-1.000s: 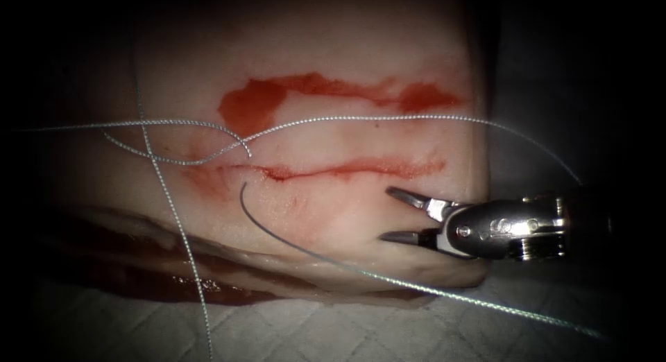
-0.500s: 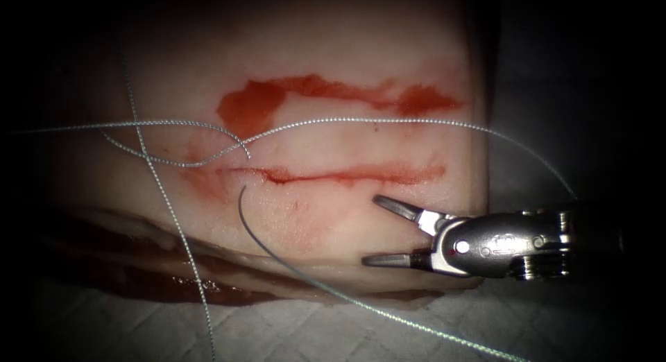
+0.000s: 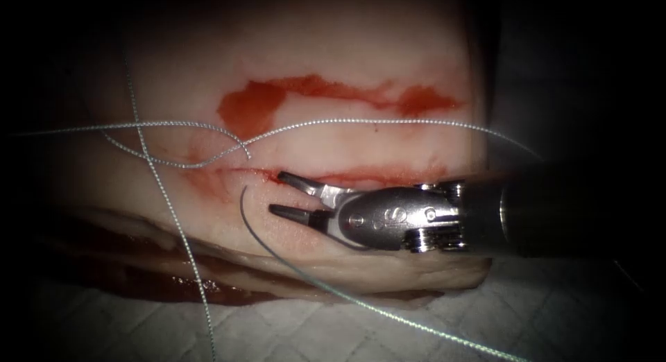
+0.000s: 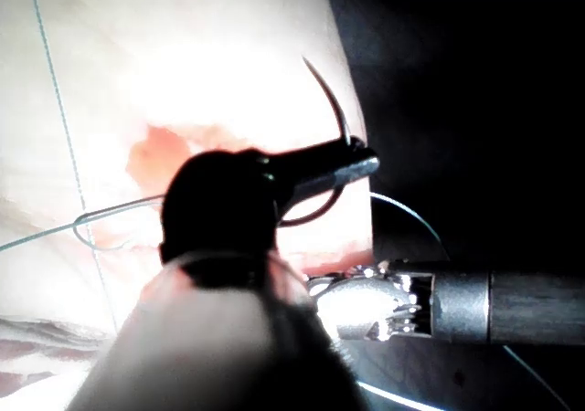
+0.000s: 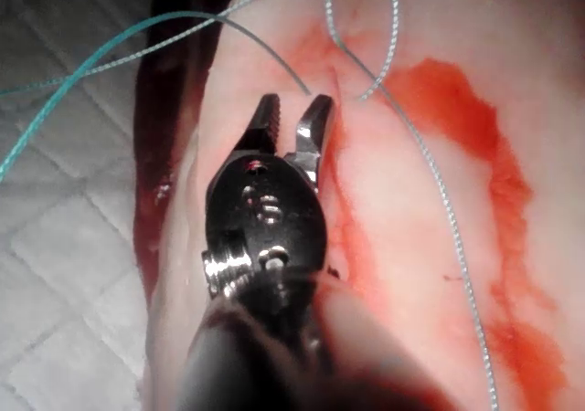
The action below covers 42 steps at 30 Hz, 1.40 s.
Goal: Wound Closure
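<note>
1. Just below the left end of the cut (image 3: 374, 173), on the tissue (image 3: 361, 71): a thread's end, a dark arc with its upper end close to the cut and its lower end curving away from it, the rest trailing from that lower end toward the near right.
2. Cannot tell whether the upper end enters the tissue or only rests on it; in the endoscope view, gripped by neither tool.
3. Immediately right of this thread's end, along the cut's lower edge: the right tool (image 3: 276, 192), jaws spread apart and grasping nothing, upper tip at the cut's edge, lower tip just beside the thread without touching.
4. Same spread jaws in the right wrist view (image 5: 294, 105), the thread's end (image 5: 297, 80) just ahead of them.
5. Seen in the left wrist view: the left tool (image 4: 366, 163), jaws pressed together in one slim profile, the needle's curve (image 4: 331, 100) crossing the line of their tip; contact there impossible to judge.
6. Above the cut: the thread (image 3: 347, 119), laid across in a long arc and crossing itself near the cut's left end.
7. Farther above the cut: a smear of red fluid (image 3: 257, 102).
8. Below the cut, beyond the tissue's near edge: a quilted pad (image 3: 347, 327).
</note>
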### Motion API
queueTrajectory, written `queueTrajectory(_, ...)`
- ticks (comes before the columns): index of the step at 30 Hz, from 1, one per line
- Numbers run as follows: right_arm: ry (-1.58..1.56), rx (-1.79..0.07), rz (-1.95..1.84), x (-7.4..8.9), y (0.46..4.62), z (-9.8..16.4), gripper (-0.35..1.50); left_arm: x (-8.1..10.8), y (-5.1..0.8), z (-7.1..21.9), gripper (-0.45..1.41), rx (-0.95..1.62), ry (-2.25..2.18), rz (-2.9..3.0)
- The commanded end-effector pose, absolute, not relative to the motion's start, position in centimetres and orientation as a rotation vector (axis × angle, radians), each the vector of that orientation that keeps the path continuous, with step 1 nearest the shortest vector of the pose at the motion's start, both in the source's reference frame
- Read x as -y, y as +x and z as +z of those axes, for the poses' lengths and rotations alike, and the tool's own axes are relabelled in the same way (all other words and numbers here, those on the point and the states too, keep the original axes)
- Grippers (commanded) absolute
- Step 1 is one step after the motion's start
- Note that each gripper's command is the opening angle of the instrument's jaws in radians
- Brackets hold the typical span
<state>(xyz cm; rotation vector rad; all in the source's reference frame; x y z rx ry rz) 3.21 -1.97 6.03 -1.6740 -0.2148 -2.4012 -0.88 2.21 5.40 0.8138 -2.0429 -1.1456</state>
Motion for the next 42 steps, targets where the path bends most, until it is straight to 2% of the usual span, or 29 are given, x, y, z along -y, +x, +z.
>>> queueTrajectory(1,-1.683,0.216,-2.411,2.0,3.35,6.1,0.12,-2.2,-0.94,5.4,-0.45,2.044,0.814,-1.144)
queueTrajectory(7,-1.714,0.222,-2.438,2.0,3.64,6.3,-0.03,-2.2,-0.94,5.4,-0.45,2.044,0.814,-1.144)
queueTrajectory(13,-1.721,0.231,-2.450,2.0,3.79,6.3,-0.05,-2.2,-0.94,5.4,-0.45,2.044,0.813,-1.144)
queueTrajectory(16,-1.731,0.219,-2.450,2.0,3.77,6.3,-0.35,-2.2,-0.94,5.4,-0.45,2.044,0.813,-1.144)
queueTrajectory(19,-1.775,0.098,-2.473,1.8,3.61,6.1,-0.35,-2.2,-0.94,5.4,-0.45,2.044,0.813,-1.144)
queueTrajectory(22,-1.700,0.151,-2.458,1.7,3.42,5.8,-0.35,-2.2,-0.94,5.4,-0.45,2.044,0.814,-1.144)
queueTrajectory(27,-1.736,0.166,-2.361,1.3,2.86,5.4,-0.35,-2.2,-0.94,5.4,-0.45,2.044,0.814,-1.144)
queueTrajectory(34,-1.732,0.382,-2.265,0.7,1.95,4.7,-0.35,-2.2,-0.94,5.4,-0.45,2.044,0.815,-1.145)
queueTrajectory(35,-1.733,0.446,-2.249,0.5,1.68,4.6,-0.35,-2.2,-0.93,5.4,-0.45,2.044,0.815,-1.145)
queueTrajectory(42,-1.695,0.637,-2.187,0.1,0.97,4.1,-0.35,-2.2,-0.93,5.4,-0.45,2.044,0.815,-1.145)
